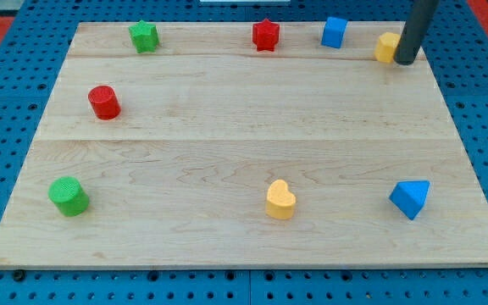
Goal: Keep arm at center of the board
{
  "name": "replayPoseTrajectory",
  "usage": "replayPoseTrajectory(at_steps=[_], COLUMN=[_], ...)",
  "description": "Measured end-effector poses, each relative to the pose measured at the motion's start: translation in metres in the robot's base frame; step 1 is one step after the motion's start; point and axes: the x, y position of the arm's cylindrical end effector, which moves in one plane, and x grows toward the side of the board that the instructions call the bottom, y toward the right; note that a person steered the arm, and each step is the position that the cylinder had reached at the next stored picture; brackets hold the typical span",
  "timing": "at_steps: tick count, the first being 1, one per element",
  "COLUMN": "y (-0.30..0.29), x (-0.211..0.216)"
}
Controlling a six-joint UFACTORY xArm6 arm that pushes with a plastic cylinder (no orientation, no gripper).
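Pale wooden surface point(244, 127) over blue pegboard carries my tip point(406, 61) at the view's top right, touching a small yellow block point(386, 47), well apart from centre; no jaws exist, nothing is held, and travel should meet light, easily slid blocks.

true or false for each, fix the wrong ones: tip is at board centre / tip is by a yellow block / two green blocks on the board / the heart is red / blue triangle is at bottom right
1. False: my tip is at the wooden board's top right.
2. True: it sits beside the yellow block.
3. True: a green star and a green cylinder.
4. False: the heart is yellow.
5. True: the blue triangle lies at the view's bottom right.
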Motion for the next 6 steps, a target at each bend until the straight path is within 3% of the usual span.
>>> replayPoseTrajectory(at_steps=[3,5,6], y=[-0.013,-0.033,-0.100], x=[-0.035,0.037,0.064])
